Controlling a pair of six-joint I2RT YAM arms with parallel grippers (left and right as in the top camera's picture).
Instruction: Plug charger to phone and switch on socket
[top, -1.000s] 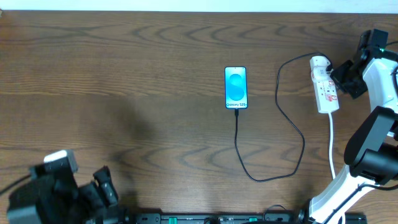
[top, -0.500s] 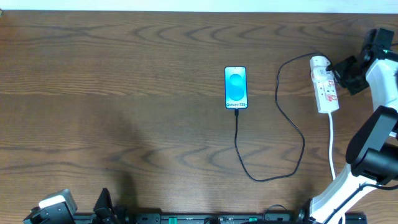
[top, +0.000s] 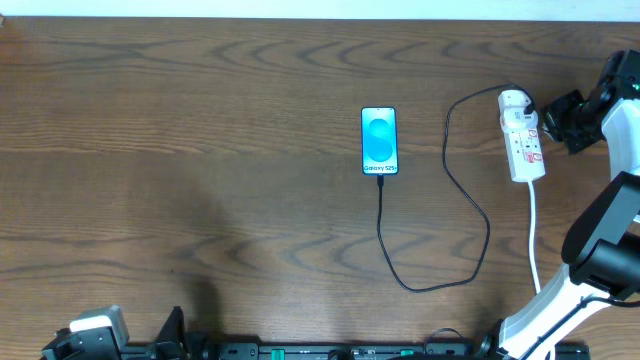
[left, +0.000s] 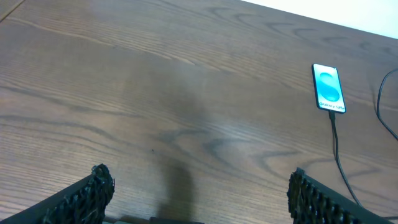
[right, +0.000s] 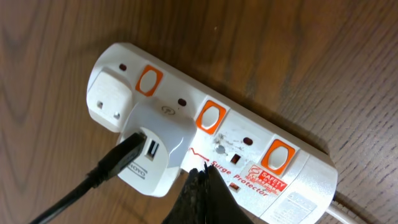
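The phone lies face up mid-table, its screen lit blue. The charger, a thin black cable, runs from the phone's lower end in a loop to a white adapter plugged into the socket. The socket is a white strip with orange switches. My right gripper is shut and holds nothing. Its tip hovers at the strip's near edge, below the middle switch. My left gripper is open and empty above bare wood at the table's front left. From there the phone shows far off to the right.
The socket's thick white cord trails down toward the right arm's base. The left arm sits at the bottom-left edge. A white wall borders the table's far edge.
The left arm has pulled back toward the front edge, almost out of the overhead view. The right gripper has drawn slightly to the right, away from the socket, still shut.
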